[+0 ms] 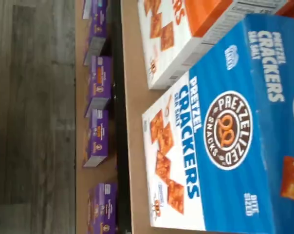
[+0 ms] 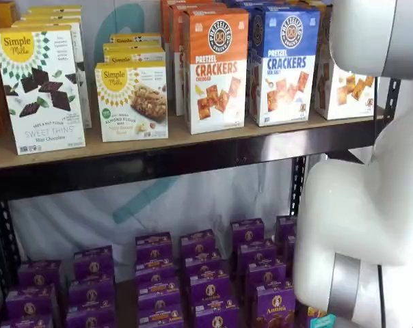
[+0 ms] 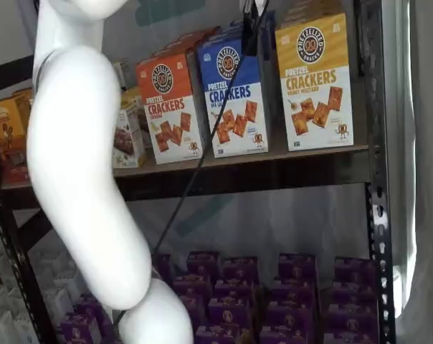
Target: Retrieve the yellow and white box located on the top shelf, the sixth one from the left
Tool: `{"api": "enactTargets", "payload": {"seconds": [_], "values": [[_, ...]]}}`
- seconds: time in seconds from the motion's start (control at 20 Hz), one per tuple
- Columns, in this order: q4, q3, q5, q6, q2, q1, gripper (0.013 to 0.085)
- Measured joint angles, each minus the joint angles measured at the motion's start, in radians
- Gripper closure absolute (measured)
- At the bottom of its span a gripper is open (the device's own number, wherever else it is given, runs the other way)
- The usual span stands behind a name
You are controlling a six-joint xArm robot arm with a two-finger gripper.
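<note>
Wide-open, empty jaws hanging right before the blue box (image 3: 231, 93); one box over from them, upright on the top shelf (image 3: 274, 161), the yellow and white box (image 3: 315, 82); probably light, crushable cardboard, so best pinched gently across its narrow sides

Place: a mock shop aisle set up as a robot test rig.
Shelving: the top shelf (image 2: 193, 140), a tan board with dark rail on black perforated uprights (image 3: 378, 215).
Stock: cracker boxes (image 2: 216, 68) faced in rows; purple boxes (image 2: 200, 273) below.
Backdrop: pale sheeting (image 2: 193, 198) hung behind.
Occupant: white robot arm (image 3: 80, 179).
</note>
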Motion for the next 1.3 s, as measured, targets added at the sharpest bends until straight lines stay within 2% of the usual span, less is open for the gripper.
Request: {"api": "enactTargets", "payload": {"seconds": [0.25,0.45,0.9,1.3], "values": [[0.032,-0.042,-0.02,0.001,0.039,-0.013,0.013],[0.028,-0.09,-0.025,-0.01,0.089,-0.02,0.013],[0.058,-0.12,-0.043,-0.025,0.142,-0.042,0.013],[0.025,-0.124,-0.092,-0.035,0.156,-0.02,0.013]]}}
